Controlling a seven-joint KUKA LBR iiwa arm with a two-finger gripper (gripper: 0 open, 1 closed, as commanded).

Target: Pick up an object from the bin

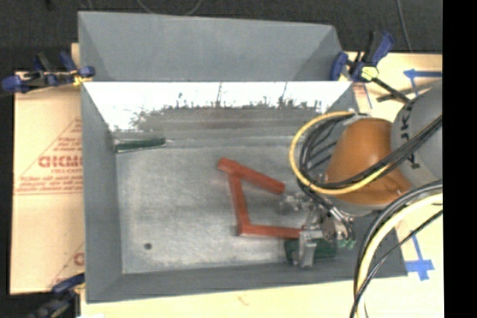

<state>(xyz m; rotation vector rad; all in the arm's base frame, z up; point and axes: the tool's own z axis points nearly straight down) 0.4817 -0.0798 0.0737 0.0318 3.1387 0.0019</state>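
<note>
The claw (pixel 307 234) sits low in the near right corner of the grey metal bin (pixel 100 190), at the right end of the lowest bar of a red-brown zigzag of three flat, jointed bars (pixel 240 205). Whether it is wide or narrow, or touching that bar, I cannot tell. The zigzag lies flat on the bin floor, right of centre. It looks light and stiff in each bar but probably loose at the joints, so a hold across the narrow width of one bar, near a joint, seems safest. A dark green pen-like stick (pixel 140 144) lies well apart, by the far left wall.
</note>
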